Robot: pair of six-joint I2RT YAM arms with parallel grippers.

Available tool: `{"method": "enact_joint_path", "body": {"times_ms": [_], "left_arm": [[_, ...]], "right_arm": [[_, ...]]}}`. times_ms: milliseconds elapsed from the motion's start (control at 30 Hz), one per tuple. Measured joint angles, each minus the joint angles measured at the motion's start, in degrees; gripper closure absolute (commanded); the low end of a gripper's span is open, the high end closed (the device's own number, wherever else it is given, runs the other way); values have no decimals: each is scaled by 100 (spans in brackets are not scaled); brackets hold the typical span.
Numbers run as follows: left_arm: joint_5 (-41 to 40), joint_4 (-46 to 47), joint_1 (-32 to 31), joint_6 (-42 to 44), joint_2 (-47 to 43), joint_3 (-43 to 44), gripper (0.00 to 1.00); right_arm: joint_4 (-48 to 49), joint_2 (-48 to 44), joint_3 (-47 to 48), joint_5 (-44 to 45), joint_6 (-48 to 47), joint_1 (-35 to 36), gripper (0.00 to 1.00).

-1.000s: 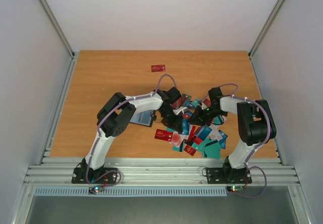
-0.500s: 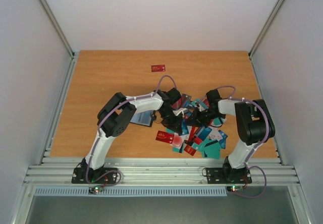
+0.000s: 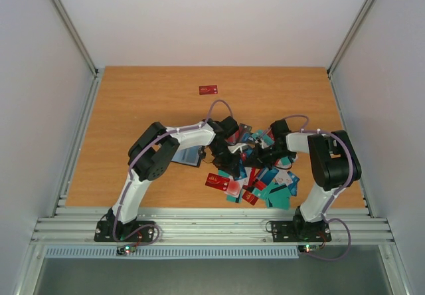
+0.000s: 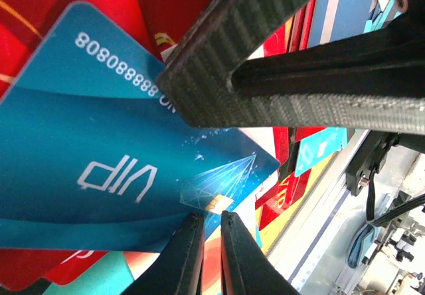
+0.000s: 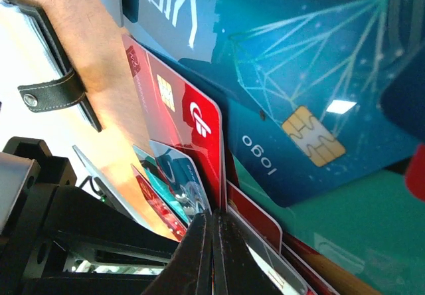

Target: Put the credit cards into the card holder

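**At the middle of the table [image 3: 133,109], two grippers down in the card heap**

On the wooden top, the credit cards [image 3: 269,179] lie in a loose, overlapping heap right of centre, in red, teal, blue and white. The card holder [image 3: 188,155] lies flat just left of the heap, beside the left arm [image 3: 149,159]. A lone red card [image 3: 208,90] sits well apart, toward the far edge. The left gripper [image 4: 212,216] is almost closed, with only a slit between its fingers, and its tips are at the corner of a blue VIP card [image 4: 113,155]. Whether it pinches anything cannot be told. The right gripper [image 5: 212,223] is fully closed, its tips at the edge of a red chip card [image 5: 186,115].
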Motion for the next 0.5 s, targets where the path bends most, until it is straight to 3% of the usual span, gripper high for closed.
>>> {"method": "enact_joint_path", "body": {"times_ms": [267, 500], "left_arm": [[-190, 96, 90, -160, -422, -210, 70], [-348, 348, 553, -448, -1384, -710, 67]], "right_arm": [[-63, -103, -17, -146, 149, 90, 99], [-107, -376, -39, -258, 426, 118, 99]]}}
